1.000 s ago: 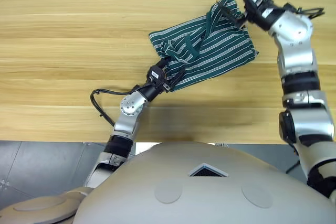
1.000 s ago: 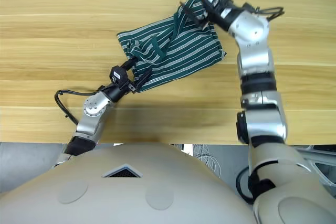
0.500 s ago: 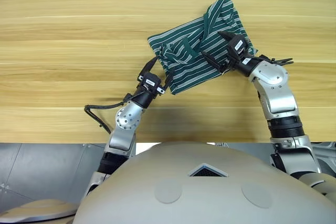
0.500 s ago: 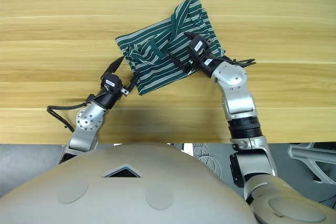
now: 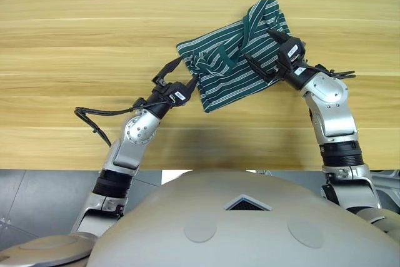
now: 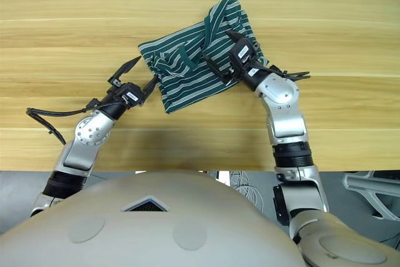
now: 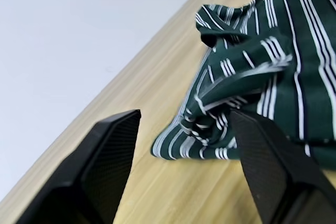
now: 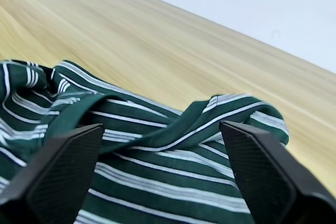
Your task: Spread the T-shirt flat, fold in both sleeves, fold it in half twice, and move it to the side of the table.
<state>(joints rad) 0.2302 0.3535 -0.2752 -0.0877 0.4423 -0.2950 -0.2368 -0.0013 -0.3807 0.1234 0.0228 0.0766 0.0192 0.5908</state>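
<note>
The left gripper [image 5: 187, 69] stands partly open and holds nothing; its fingers are at the left edge of the shirt [image 5: 232, 67], which bunches into folds just ahead of the fingertips, and one finger [image 7: 262, 161] lies just beside the cloth. The shirt rests on the table [image 5: 75, 29] between the two grippers, crumpled into a rough four-sided bundle with a dark trim band crossing its middle. The right gripper [image 5: 260, 45] is poised over the far-right part of the bundle, spread wide with nothing gripped; a raised fold of cloth lies between its fingers, and contact cannot be confirmed. Step in hand, as judged: spreading the shirt flat, the first step, not yet done, since no sleeve or hem lies open. The next move probably calls for each gripper to descend, pinch a single layer at its own end of the bundle, then draw the two ends apart; pinching several layers at once would likely drag the folds along rather than open them. The long axis of the bundle runs obliquely, from the left gripper's fingertips away to the far right, passing under the right gripper. Which end is neck and which is hem cannot be told.
</note>
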